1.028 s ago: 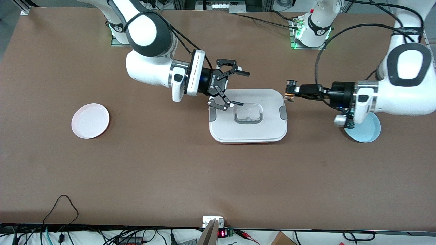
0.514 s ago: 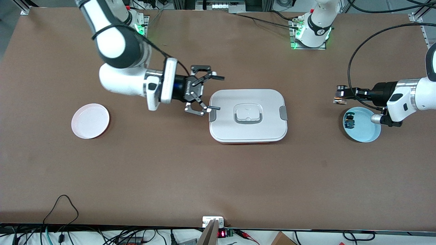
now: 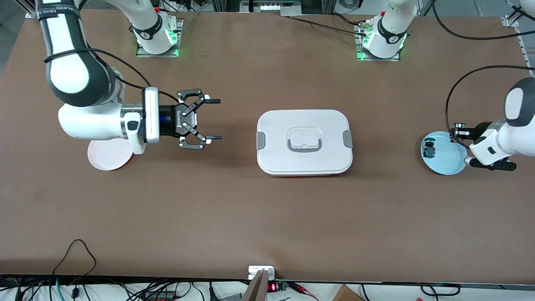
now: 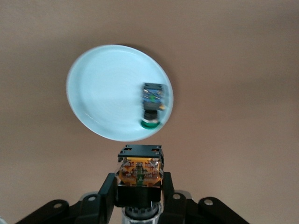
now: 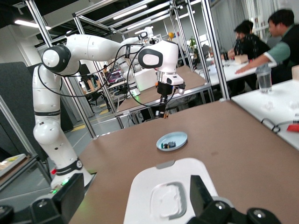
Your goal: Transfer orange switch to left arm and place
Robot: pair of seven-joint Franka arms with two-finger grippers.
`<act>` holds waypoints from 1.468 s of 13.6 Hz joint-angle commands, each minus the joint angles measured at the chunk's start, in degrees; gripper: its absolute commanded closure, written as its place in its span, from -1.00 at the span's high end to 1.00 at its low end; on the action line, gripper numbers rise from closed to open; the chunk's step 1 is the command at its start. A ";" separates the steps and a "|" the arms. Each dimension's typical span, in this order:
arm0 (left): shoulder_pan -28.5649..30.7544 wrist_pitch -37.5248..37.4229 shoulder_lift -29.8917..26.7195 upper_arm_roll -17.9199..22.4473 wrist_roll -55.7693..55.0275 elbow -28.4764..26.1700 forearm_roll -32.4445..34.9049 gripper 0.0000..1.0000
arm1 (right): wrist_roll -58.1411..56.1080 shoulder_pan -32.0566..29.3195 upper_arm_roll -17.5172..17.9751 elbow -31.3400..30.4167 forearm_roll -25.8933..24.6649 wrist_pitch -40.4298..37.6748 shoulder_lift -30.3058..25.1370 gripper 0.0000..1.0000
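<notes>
The orange switch (image 4: 140, 171) sits clamped between the black fingers of my left gripper (image 4: 140, 189), which is shut on it. That left gripper (image 3: 459, 130) hangs over the rim of a light blue plate (image 3: 447, 161) at the left arm's end of the table. The white box (image 3: 304, 141) stands closed in the middle of the table. My right gripper (image 3: 216, 119) is open with nothing in it, over bare table between the box and a pink plate (image 3: 106, 159). In the right wrist view the box (image 5: 166, 196) lies past its spread fingertips (image 5: 198, 191).
A small blue-green switch (image 4: 152, 103) lies on its side in the light blue plate (image 4: 103, 98). The right arm's forearm covers part of the pink plate. Cables and a small display run along the table edge nearest the front camera.
Both arms have drawn apart from over the box. The right gripper moved, still open, toward the pink plate; the left gripper carried the orange switch back over the blue plate.
</notes>
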 commanded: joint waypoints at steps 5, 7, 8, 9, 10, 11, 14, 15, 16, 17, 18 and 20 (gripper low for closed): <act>6.03 13.97 6.90 -0.53 -2.46 -7.06 14.80 -1.00 | 21.66 -1.66 -0.54 -0.28 -9.85 -5.64 -1.38 1.00; 6.04 14.34 8.13 -0.53 -2.46 -7.51 15.52 -1.00 | 29.91 -2.46 -2.47 2.08 -16.33 -8.88 -1.38 1.00; 6.04 14.69 8.66 -0.53 -2.46 -7.42 15.69 -1.00 | 32.48 -2.55 -4.22 2.35 -18.37 -11.34 -1.30 1.00; 6.04 16.52 9.36 -0.53 -2.63 -7.42 17.35 -1.00 | 34.24 -2.81 -5.54 2.62 -18.91 -13.45 -1.30 1.00; 6.12 17.76 9.63 -0.53 -2.64 -7.07 18.06 -1.00 | 36.44 -3.16 -6.60 3.05 -19.79 -15.04 -1.21 1.00; 6.12 18.12 10.07 -0.53 -2.64 -6.54 18.94 -1.00 | 39.15 -3.34 -7.22 3.41 -22.41 -15.31 -1.21 1.00; 7.00 23.73 11.91 0.52 -2.72 -6.54 22.46 -1.00 | 48.02 -3.60 -7.22 9.19 -35.65 -13.65 -0.86 1.00; 7.09 23.92 12.35 0.70 -2.72 -6.54 22.55 -0.99 | 52.93 -3.43 -6.96 10.60 -40.75 -11.73 -0.86 1.00; 7.09 23.93 12.36 0.70 -2.81 -6.54 22.46 -0.96 | 57.16 -3.43 -6.87 11.57 -44.28 -9.89 -0.86 1.00; 7.09 23.84 12.36 0.70 -2.90 -6.54 22.46 -0.92 | 60.94 -3.43 -6.70 12.45 -49.36 -8.74 -0.77 1.00; 7.09 23.84 12.45 0.70 -3.16 -6.54 22.46 -0.89 | 64.02 -3.51 -6.52 13.42 -52.90 -7.85 -0.68 1.00; 7.09 23.40 13.15 0.70 -4.56 -6.54 22.38 -0.83 | 70.79 -3.43 -6.52 14.04 -57.92 -7.41 -0.33 1.00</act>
